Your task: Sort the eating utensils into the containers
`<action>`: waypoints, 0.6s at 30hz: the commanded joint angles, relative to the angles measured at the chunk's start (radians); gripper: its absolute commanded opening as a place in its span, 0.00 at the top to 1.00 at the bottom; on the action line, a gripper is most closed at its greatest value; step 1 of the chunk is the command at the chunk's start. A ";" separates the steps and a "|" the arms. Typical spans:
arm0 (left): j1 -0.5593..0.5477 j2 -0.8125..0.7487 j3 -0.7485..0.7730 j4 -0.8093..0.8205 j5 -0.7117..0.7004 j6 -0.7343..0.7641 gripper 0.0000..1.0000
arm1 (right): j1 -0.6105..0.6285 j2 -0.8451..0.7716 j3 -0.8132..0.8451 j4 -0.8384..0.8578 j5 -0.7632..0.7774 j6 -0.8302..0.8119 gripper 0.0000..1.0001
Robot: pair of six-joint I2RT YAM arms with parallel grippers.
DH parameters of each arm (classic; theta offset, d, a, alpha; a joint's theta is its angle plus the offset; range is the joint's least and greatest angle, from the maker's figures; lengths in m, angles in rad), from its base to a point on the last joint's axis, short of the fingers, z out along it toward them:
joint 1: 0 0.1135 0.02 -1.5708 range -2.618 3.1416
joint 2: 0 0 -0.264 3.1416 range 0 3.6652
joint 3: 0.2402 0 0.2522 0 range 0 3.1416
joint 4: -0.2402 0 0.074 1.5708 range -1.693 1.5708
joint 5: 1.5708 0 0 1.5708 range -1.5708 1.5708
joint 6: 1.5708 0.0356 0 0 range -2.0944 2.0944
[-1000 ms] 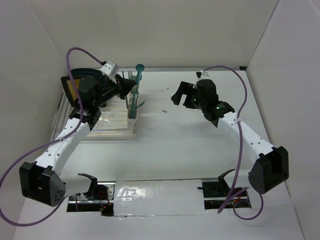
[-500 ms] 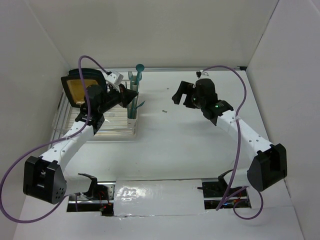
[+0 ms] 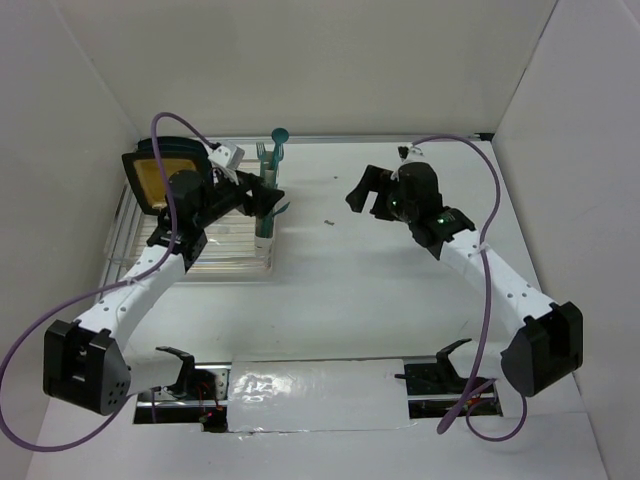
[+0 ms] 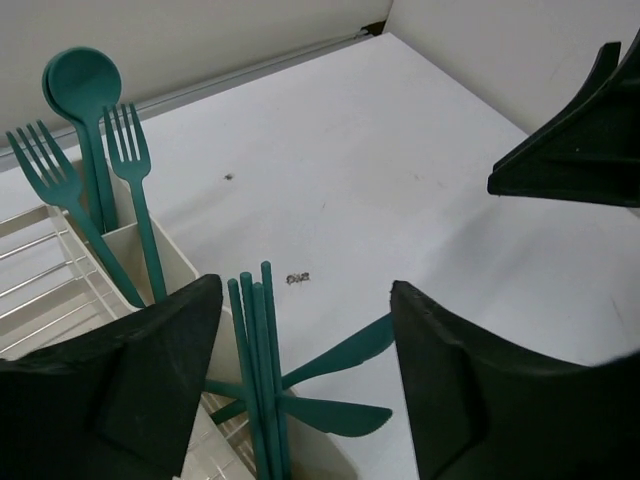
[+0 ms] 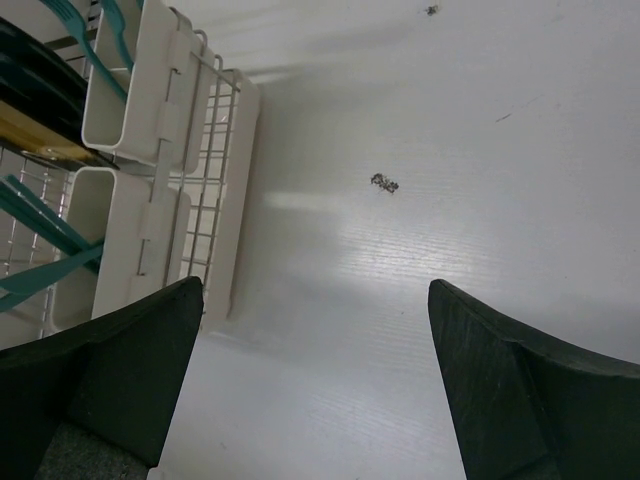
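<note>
The containers [image 3: 265,236] are a row of cream cups on the right side of the rack. The far cups hold a teal spoon [image 3: 279,135] and forks [image 3: 262,151]; in the left wrist view the spoon [image 4: 82,80] and forks [image 4: 130,150] stand upright. My left gripper [image 3: 268,200] hovers open over the near cup. Between its fingers [image 4: 130,380] stand several teal handles [image 4: 255,370], with two knives [image 4: 335,415] leaning out to the right. My right gripper [image 3: 362,190] hangs open and empty over the bare table; its own view shows the containers [image 5: 125,85] at the left.
A clear wire dish rack [image 3: 210,250] sits at the left, with a yellow-and-black plate [image 3: 158,175] standing at its back. A tiny dark speck [image 3: 328,222] lies on the white table between the arms. White walls close in the back and both sides.
My left gripper moved down over the near cup, and its jaws went from shut to open. The right arm shifted only slightly.
</note>
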 commanded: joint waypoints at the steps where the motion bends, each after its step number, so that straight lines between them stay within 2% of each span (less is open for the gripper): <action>1: -0.004 -0.069 0.080 0.015 -0.023 0.020 0.18 | -0.007 -0.060 -0.004 0.032 0.024 0.003 0.00; 7: -0.001 -0.141 0.180 -0.146 -0.139 0.036 0.08 | -0.007 -0.065 0.032 -0.024 0.079 -0.023 0.00; 9: 0.009 -0.154 0.206 -0.247 -0.204 0.036 0.07 | -0.009 -0.082 0.032 -0.025 0.109 -0.022 0.00; 11: 0.017 -0.170 0.226 -0.350 -0.210 0.035 0.06 | -0.007 -0.111 0.023 -0.025 0.140 -0.023 0.00; 14: 0.028 -0.206 0.222 -0.465 -0.243 0.012 0.05 | -0.010 -0.146 0.011 -0.014 0.218 -0.041 0.00; 18: 0.043 -0.256 0.142 -0.511 -0.280 -0.040 0.05 | -0.012 -0.187 0.000 -0.034 0.322 -0.100 0.00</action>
